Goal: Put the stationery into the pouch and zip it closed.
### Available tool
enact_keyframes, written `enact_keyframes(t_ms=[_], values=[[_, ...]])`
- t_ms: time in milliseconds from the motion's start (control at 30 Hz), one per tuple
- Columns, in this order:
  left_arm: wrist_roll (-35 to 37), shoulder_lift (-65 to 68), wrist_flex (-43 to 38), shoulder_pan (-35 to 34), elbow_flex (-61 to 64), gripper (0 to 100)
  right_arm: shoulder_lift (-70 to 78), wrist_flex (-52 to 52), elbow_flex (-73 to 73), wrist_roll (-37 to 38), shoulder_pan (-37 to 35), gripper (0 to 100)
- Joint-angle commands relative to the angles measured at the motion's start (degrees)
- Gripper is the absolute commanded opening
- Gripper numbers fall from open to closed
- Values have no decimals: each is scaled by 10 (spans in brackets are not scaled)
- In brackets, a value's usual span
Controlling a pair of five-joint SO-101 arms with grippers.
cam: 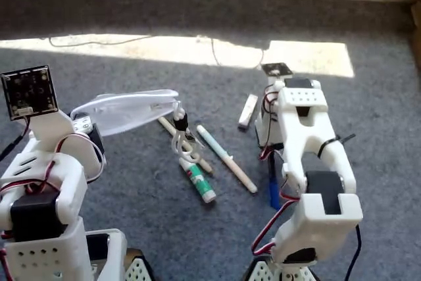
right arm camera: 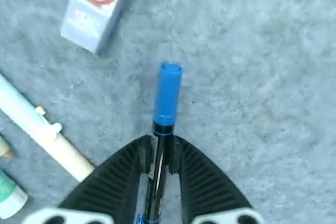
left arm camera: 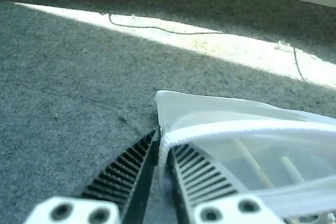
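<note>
L: clear pouch (left arm camera: pixel 236 114) is pinched at its zipper end by left end effector (left arm camera: pixel 163 142), apparently lifted off the table (cam: pixel 145 215) | R: blue-capped pen (right arm camera: pixel 167 94) is clamped by right end effector (right arm camera: pixel 160 141) | glue stick (cam: pixel 198 181) and small box (cam: pixel 248 110) are seen between the arms.

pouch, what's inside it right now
Through the pouch wall, two pale stick shapes show; whether they lie inside or on the carpet beneath is unclear.

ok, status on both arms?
Left gripper shut on pouch edge. Right gripper shut on blue pen. Pale pen, pencil, green tube, small box loose on carpet between arms.
</note>
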Motion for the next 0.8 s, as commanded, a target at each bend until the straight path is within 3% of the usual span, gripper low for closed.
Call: enact_keyframes(t_ms=[0, 467, 767], values=[[4, -2, -11, 8, -2, 11, -79, 11, 0, 2, -3, 6], [4, 1, -14, 8, -5, 11, -239, 85, 7, 3, -12, 6], [4, 1, -15, 8, -6, 11, -385, 134, 3, 3, -70, 6]])
